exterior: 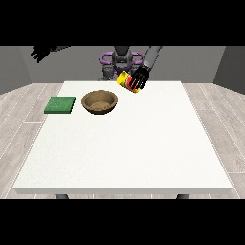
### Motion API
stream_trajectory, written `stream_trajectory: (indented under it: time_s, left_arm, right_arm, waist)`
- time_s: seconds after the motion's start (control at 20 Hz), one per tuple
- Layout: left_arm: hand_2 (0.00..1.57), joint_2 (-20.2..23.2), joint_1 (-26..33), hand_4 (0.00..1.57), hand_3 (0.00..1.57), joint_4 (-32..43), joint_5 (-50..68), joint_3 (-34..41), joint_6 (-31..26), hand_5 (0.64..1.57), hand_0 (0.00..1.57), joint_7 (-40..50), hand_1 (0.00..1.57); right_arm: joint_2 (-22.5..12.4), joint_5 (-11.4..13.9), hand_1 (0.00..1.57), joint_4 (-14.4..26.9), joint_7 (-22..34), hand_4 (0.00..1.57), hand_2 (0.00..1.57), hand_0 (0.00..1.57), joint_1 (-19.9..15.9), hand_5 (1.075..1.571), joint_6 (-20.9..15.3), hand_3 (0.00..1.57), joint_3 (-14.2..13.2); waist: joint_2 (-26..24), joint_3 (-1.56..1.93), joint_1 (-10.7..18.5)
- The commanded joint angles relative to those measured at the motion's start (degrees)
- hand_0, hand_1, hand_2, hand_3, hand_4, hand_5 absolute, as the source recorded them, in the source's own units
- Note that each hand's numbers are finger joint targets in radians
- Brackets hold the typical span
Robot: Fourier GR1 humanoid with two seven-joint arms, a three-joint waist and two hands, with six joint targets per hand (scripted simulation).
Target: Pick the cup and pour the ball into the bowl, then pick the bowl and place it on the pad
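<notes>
My hand at view's right [140, 76]: fingers clamped on yellow cup [125, 80], lifted near tabletop [143, 143] far edge, tipped toward wooden bowl [100, 102] for pouring. Ball unseen. Green pad [60, 105] waits at left edge. Other hand [41, 52] raised clear, fingers apart.

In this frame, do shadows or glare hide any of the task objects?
Front view: lighting is even and no glare shows on the white table; the bowl has a shaded inside, the green pad is evenly lit; the cup is partly hidden by the hand at the view's right, not by shadow.

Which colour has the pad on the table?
Green; the pad shows in the front view, beside the bowl.
</notes>
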Motion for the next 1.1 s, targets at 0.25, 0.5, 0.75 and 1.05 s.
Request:
stream_trajectory:
  time_s: [0.25,0.5,0.75,1.05]
  left_arm:
    - [1.57,-4.02,-12.73,1.47,1.57,1.65,-14.03,-10.47,-9.25,1.529,1.36,24.27,1.36]
    - [1.57,-3.58,-19.28,1.31,1.57,5.53,-23.54,-15.29,-12.39,1.563,1.37,32.64,1.37]
    - [1.57,-4.08,-20.42,1.04,1.57,7.3,-30.86,-21.72,-18.46,1.571,1.4,38.89,1.4]
    - [1.23,-4.08,-20.56,1.08,1.56,-1.13,-30.45,-26.5,-31.83,1.57,0.25,38.32,0.25]
  right_arm:
    - [-0.82,0.64,0.0,7.35,-2.0,0.69,0.0,0.0,-2.47,1.558,1.48,0.0,-0.38]
    - [1.56,2.59,0.0,6.3,-3.22,0.7,0.0,0.0,-4.13,1.557,0.5,0.15,2.33]
    - [1.39,2.36,0.0,6.89,-3.73,0.69,0.0,0.0,-5.41,1.554,0.75,0.26,2.26]
    - [2.61,3.5,0.0,10.23,-6.38,0.69,0.0,0.0,-5.63,1.553,1.28,0.32,3.15]
  waist:
    - [-1.33,-0.28,0.72]
    - [-0.15,-0.29,-0.96]
    - [-0.26,-0.32,-2.64]
    - [-0.35,-0.33,-3.32]
